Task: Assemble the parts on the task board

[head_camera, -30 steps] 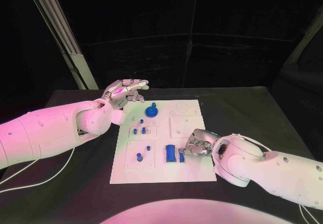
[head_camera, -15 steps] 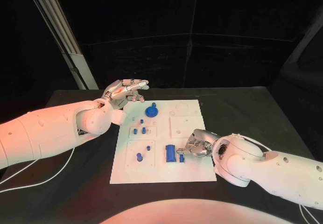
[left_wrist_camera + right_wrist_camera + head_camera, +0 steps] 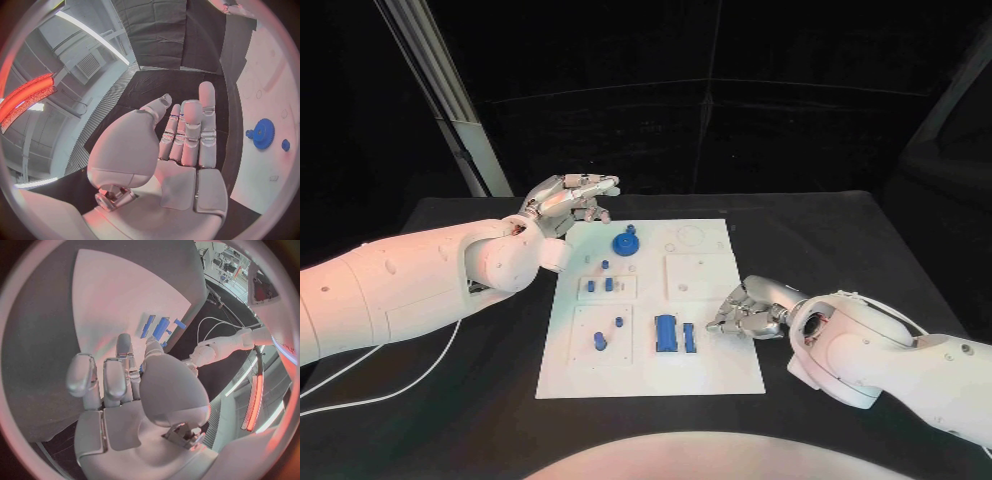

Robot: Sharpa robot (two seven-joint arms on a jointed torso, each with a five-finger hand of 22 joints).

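right robot hand (image 3: 750,315) curled, empty, frame's lower right | blue bars (image 3: 675,333) look light, rigid: pinch long sides | left robot hand (image 3: 571,200) loosely open, empty

Right hand (image 3: 750,316) crowds the task board (image 3: 711,355) edge (left hand (image 3: 571,203) stands off).

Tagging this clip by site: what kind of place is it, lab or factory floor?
Likely a lab test cell, not a production floor: a black table closed in by dark curtains, holding one white task board with small blue parts. The left wrist view shows a plain indoor ceiling with a vent.
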